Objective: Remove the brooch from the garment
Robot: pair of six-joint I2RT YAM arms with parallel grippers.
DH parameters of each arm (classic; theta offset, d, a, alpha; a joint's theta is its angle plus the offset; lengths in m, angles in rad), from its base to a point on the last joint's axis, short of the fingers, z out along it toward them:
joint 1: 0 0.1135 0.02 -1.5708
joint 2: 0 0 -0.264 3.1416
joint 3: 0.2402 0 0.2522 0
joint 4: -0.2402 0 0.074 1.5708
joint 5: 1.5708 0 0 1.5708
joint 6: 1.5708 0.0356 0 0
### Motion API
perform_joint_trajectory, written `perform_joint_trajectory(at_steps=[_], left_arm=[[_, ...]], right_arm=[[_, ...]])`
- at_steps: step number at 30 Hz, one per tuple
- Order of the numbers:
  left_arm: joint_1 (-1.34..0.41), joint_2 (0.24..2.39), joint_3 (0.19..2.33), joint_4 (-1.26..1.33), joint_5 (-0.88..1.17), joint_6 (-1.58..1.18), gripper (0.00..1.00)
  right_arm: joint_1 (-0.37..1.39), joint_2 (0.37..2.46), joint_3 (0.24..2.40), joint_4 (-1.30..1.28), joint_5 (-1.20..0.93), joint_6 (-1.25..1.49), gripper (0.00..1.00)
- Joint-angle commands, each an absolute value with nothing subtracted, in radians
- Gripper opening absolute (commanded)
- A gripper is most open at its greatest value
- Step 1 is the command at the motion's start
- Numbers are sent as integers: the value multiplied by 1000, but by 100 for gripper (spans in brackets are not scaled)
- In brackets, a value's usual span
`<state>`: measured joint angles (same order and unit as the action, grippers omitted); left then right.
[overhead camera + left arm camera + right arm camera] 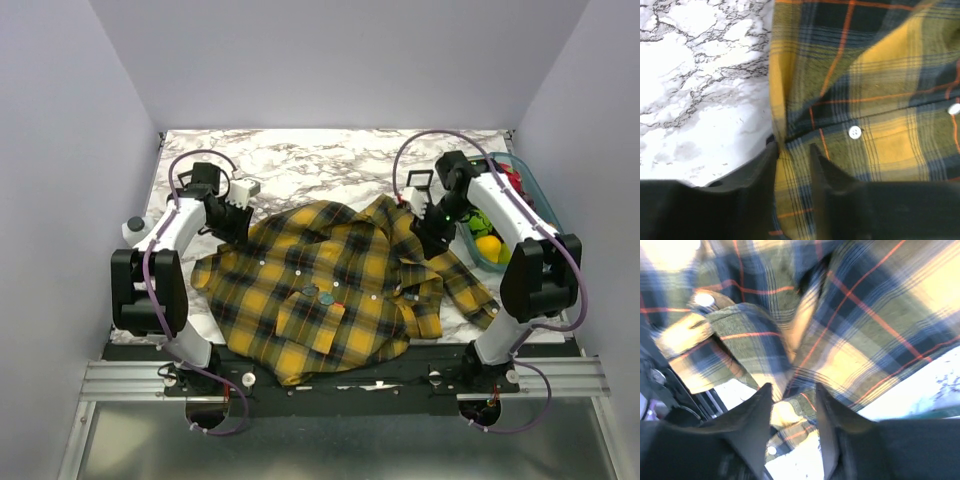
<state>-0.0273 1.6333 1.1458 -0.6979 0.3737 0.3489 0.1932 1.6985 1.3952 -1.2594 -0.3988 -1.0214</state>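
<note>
A shirt [330,262] fold fills the left gripper [793,146] jaws, right gripper [792,386] jaws open and empty; clamping cannot be told; brooch [326,298] visible overhead only

Your fixed camera looks down from high behind the rig over the whole white marble-patterned tabletop [330,160], while both wrist cameras sit close above the yellow and navy plaid flannel shirt [350,250], which all three views share.
</note>
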Motion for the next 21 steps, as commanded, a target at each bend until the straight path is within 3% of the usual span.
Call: perform_joint_trajectory(at_steps=[1, 2, 3, 5, 11, 15, 21], left_arm=[[-21, 1554, 1177, -765, 416, 400, 52], [-21, 1548, 1177, -750, 405, 390, 60], [-21, 1545, 1180, -746, 397, 385, 63], [-21, 1546, 1199, -744, 396, 374, 66], [-21, 1562, 1244, -747, 414, 344, 67], [-23, 1581, 1250, -712, 411, 313, 67], [-25, 1620, 1285, -707, 431, 284, 67]], right_arm=[[150, 1759, 1552, -1339, -528, -948, 57], [149, 1772, 1571, -1294, -500, -918, 58], [149, 1782, 1581, -1269, -468, -861, 65], [150, 1792, 1588, -1229, -365, -839, 66], [150, 1632, 1355, -1192, -167, -980, 70], [149, 1514, 1081, -1102, -65, -1034, 71], [152, 1531, 962, -939, -5, -1008, 71]])
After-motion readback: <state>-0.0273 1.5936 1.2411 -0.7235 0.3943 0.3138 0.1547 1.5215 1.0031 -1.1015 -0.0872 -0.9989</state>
